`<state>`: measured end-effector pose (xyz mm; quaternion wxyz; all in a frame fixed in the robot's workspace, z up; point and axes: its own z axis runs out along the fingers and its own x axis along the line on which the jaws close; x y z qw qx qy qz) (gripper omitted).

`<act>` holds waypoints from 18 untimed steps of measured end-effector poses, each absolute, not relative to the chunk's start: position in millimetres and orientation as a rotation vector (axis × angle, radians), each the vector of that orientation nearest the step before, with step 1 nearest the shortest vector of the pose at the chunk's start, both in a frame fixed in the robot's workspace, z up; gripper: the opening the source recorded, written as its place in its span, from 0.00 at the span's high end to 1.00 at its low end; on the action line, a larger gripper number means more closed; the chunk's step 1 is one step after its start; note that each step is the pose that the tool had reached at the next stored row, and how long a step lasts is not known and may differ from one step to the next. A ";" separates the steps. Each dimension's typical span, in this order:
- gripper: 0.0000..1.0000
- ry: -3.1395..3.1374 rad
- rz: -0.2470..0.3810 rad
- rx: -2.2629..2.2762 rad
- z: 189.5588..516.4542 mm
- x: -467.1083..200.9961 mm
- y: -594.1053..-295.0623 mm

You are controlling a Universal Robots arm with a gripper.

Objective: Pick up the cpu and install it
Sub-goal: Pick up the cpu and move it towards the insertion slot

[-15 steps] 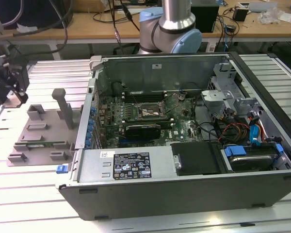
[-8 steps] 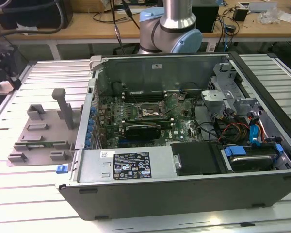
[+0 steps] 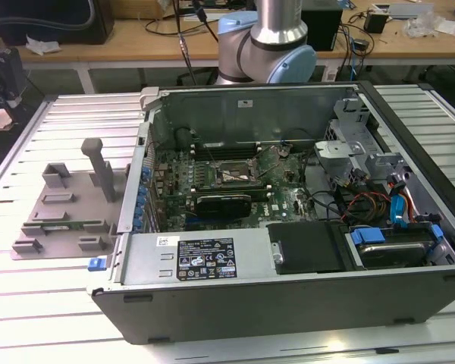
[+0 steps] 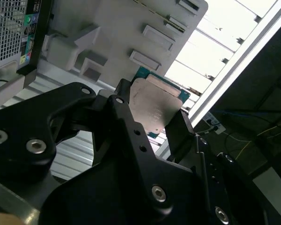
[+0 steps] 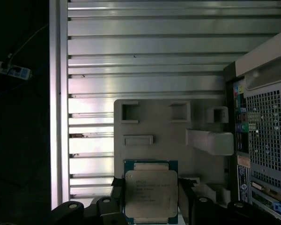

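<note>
The cpu (image 5: 151, 194), a flat square chip with a silver-grey top and green edge, sits between my gripper's (image 5: 151, 186) two black fingers (image 5: 117, 188), which press on its opposite sides. In the second wrist view the cpu (image 4: 155, 104) is likewise clamped in the gripper (image 4: 152, 111). It hangs well above the grey plastic tray (image 5: 154, 122). In the exterior view the open computer case (image 3: 288, 288) shows the black-framed socket (image 3: 231, 173) on the motherboard.
The grey tray (image 3: 61, 208) with upright posts lies on the slatted metal table (image 3: 30, 303) at the exterior view's left, beside the case. The arm's base (image 3: 265, 53) stands behind the case. The table's edge (image 5: 56, 117) borders a dark floor with cables.
</note>
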<state>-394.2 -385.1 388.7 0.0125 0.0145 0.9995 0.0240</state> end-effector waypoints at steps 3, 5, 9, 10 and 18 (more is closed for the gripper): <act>0.45 3.116 0.074 0.045 388.9 -391.8 -385.1; 0.45 3.116 0.075 0.045 388.7 -386.8 -385.1; 0.45 3.116 0.075 0.045 388.7 -366.2 -385.1; 0.45 3.116 0.075 0.045 388.8 -350.4 -385.3; 0.45 3.116 0.075 0.045 388.7 -261.7 -386.2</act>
